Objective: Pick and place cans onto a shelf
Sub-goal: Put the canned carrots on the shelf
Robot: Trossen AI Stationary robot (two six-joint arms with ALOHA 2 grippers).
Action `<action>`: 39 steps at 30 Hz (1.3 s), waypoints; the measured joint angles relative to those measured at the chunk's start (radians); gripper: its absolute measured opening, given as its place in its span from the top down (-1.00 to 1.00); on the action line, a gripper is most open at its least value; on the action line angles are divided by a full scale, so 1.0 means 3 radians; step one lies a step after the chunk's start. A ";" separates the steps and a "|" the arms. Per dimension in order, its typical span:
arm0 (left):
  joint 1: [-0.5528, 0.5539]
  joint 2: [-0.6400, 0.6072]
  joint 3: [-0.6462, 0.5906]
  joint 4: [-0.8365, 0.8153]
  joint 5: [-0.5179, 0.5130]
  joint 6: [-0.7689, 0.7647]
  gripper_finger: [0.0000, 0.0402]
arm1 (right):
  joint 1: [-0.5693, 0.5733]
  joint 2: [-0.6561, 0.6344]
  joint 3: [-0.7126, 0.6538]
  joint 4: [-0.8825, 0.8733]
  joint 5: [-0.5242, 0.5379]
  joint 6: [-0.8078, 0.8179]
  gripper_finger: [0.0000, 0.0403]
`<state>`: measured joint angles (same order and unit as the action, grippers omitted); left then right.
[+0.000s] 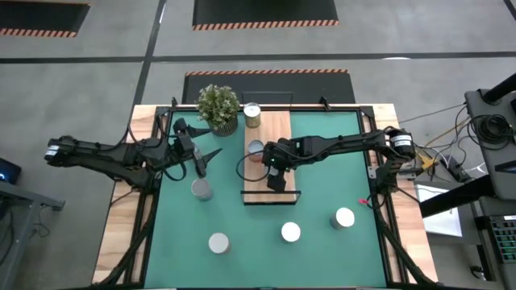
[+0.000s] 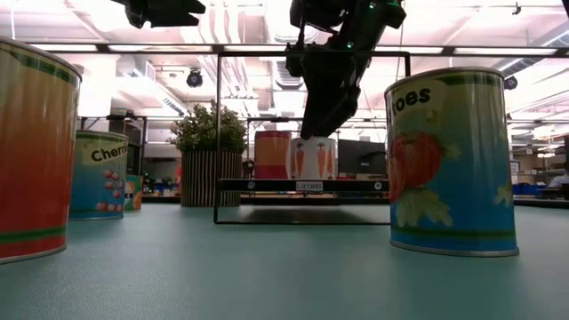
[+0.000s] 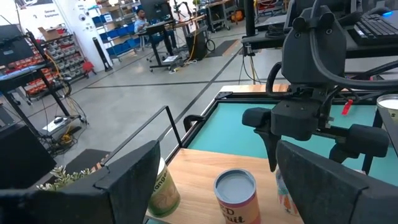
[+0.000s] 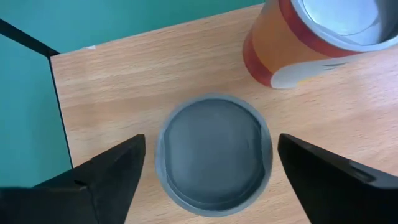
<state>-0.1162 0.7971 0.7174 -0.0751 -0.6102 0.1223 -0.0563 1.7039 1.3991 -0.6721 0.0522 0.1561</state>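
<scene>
The wooden shelf (image 1: 278, 129) lies on the green mat (image 1: 322, 169) and bears three cans: a gold-green one (image 1: 252, 115) at its far end, a red one (image 1: 255, 151), and a carrot-labelled one (image 2: 311, 158) with a grey top (image 4: 214, 158). My right gripper (image 4: 211, 143) is open right above that can, pointing down, one finger on either side of its top, with a small gap at each. My left gripper (image 1: 200, 165) is open and empty, above and just beyond a grey-topped can (image 1: 201, 189) on the mat.
Three more cans stand on the mat near the front edge (image 1: 218, 242), (image 1: 290, 233), (image 1: 344, 217). A potted plant (image 1: 218, 107) stands at the far edge, left of the shelf. The shelf's black wire frame (image 1: 272, 196) rises at its near end.
</scene>
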 joint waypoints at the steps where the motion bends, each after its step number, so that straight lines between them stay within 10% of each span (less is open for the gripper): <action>1: -0.0001 0.0000 0.0000 0.0000 0.0000 0.0000 -0.50 | -0.0001 0.0000 0.0000 0.0001 -0.0001 -0.0007 -0.79; 15: -0.0001 0.0000 0.0000 0.0000 0.0000 0.0000 -0.50 | -0.0015 -0.0215 0.0418 -0.0726 -0.0006 -0.0098 -0.67; 30: 0.0000 -0.0001 0.0000 -0.0002 0.0000 0.0000 -0.50 | -0.0606 -0.0219 0.0002 -0.0617 0.0128 -0.0307 0.88; 39: 0.0000 0.0000 0.0000 -0.0002 0.0000 0.0000 -0.50 | -0.0665 -0.0215 -0.0444 0.0141 -0.0413 -0.0294 0.96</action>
<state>-0.1162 0.7971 0.7174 -0.0756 -0.6102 0.1223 -0.2558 1.6394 1.2659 -0.6300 -0.0716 0.0678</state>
